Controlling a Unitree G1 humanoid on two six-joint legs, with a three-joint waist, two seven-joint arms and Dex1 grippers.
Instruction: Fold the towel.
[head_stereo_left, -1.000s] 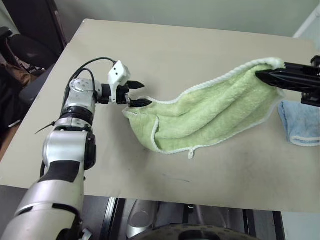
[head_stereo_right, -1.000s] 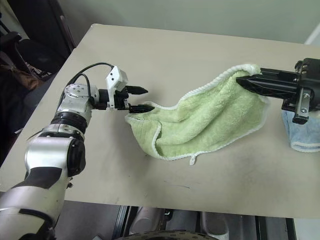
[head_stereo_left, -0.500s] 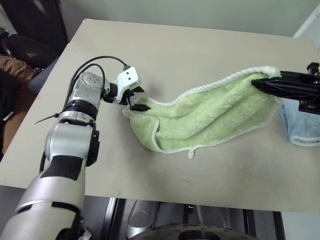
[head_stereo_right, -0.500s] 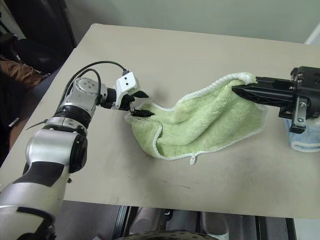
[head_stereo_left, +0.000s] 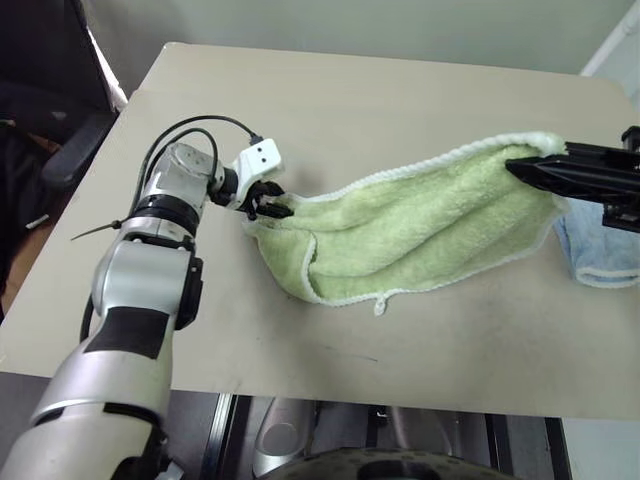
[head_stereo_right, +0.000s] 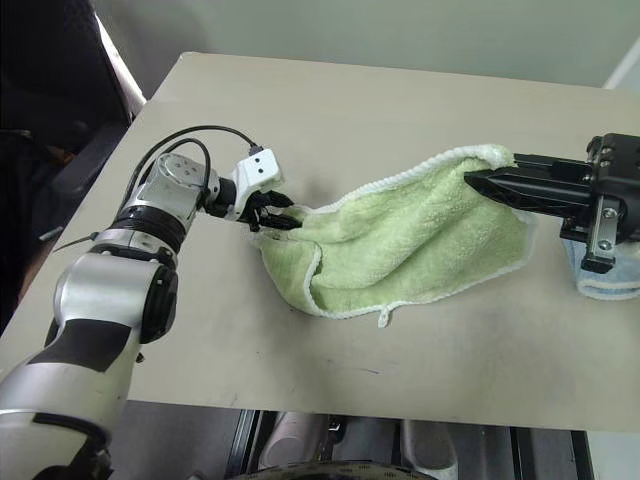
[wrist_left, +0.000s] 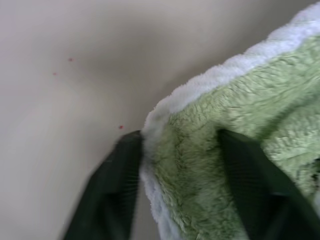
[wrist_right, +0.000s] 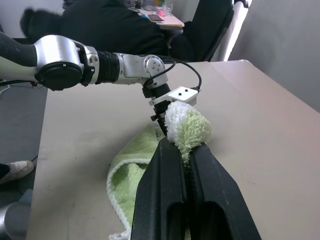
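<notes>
The light green towel (head_stereo_left: 420, 235) with white edging lies stretched across the table (head_stereo_left: 350, 90), its small white loop (head_stereo_left: 379, 306) at the near edge. My left gripper (head_stereo_left: 272, 206) points down at the towel's left corner. In the left wrist view its fingers (wrist_left: 107, 195) sit on either side of that corner (wrist_left: 200, 150), closing on the cloth. My right gripper (head_stereo_left: 515, 168) is shut on the towel's right end and holds it lifted off the table. A tuft of the towel (wrist_right: 187, 125) bulges above the closed fingers (wrist_right: 165, 190).
A smaller light blue towel (head_stereo_left: 600, 250) lies at the table's right edge, under my right arm. A dark chair (head_stereo_left: 60, 150) stands off the table's left side. A person in dark clothes (wrist_right: 110, 30) sits beyond the table's left end.
My left gripper tilted downward and its fingers, open a second ago, are closing on the towel's left corner. My right gripper kept its hold on the raised right end.
</notes>
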